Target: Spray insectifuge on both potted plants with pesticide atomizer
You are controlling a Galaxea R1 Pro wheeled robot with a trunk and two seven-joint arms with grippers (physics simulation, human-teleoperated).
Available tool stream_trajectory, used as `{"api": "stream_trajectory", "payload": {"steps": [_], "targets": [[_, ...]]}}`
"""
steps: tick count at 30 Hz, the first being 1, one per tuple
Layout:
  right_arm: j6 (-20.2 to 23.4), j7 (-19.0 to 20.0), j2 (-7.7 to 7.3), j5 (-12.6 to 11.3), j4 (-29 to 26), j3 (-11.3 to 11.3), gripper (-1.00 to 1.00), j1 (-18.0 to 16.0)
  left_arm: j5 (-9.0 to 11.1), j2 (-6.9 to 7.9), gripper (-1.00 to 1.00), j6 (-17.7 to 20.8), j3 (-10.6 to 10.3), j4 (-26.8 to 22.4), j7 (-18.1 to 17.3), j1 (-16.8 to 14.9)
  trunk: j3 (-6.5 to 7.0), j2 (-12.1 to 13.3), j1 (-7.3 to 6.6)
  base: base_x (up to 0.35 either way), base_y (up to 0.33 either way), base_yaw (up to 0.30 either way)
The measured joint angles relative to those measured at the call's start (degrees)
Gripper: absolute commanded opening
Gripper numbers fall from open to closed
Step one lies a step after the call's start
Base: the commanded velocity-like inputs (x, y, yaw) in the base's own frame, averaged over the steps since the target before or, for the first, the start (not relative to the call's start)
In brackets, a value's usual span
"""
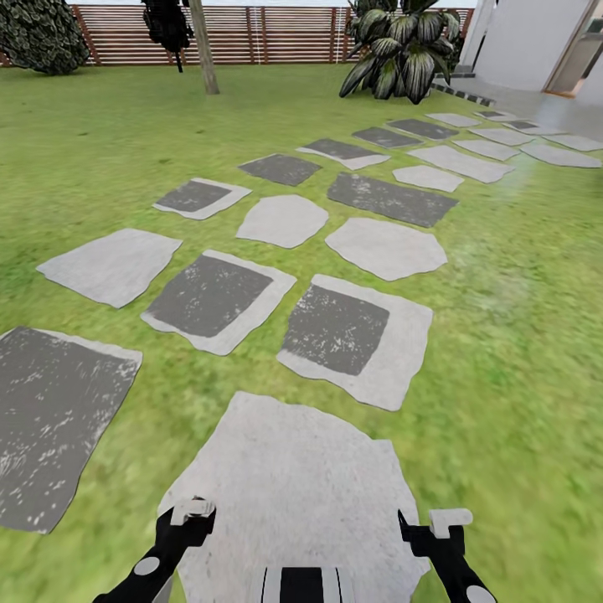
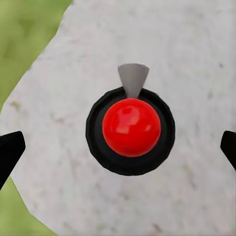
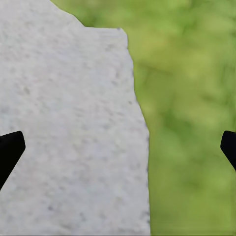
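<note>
The pesticide atomizer (image 2: 131, 132), a small bottle likely light, rigid and easily tipped, stands upright on the pale stepping stone (image 2: 196, 59), directly beneath the left tool (image 2: 118, 147), which gapes wide and empty, so grip its dark body below the red top.

Even, bright daylight with no evident source direction; the stones (image 1: 335, 331) and grass (image 1: 519, 352) carry almost no cast shadows. In the head view the grass is smeared and soft toward the right and lower edges, while the fence (image 1: 276, 35) and palm (image 1: 400, 46) stay fairly sharp. A small white highlight sits on the red cap (image 2: 131, 127). In the right wrist view the grass (image 3: 191, 113) is strongly blurred, and the stone (image 3: 69, 132) is grainy.
</note>
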Motion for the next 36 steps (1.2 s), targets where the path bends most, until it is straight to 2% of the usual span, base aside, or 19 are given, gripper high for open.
{"api": "stream_trajectory", "payload": {"steps": [10, 36], "targets": [[0.00, 0.00, 0.00, 0.00, 0.00, 0.01, 1.00, 0.00, -0.02, 0.00, 1.00, 0.00, 0.00, 0.00, 0.00, -0.01, -0.73, 0.00, 0.00, 0.000, 0.000, 0.000], [0.00, 0.00, 0.00, 0.00, 0.00, 0.01, 1.00, 0.00, 0.00, -0.08, 1.00, 0.00, 0.05, 0.00, 0.00, -0.02, -0.78, 0.00, 0.00, 0.015, 0.000, 0.000]]}}
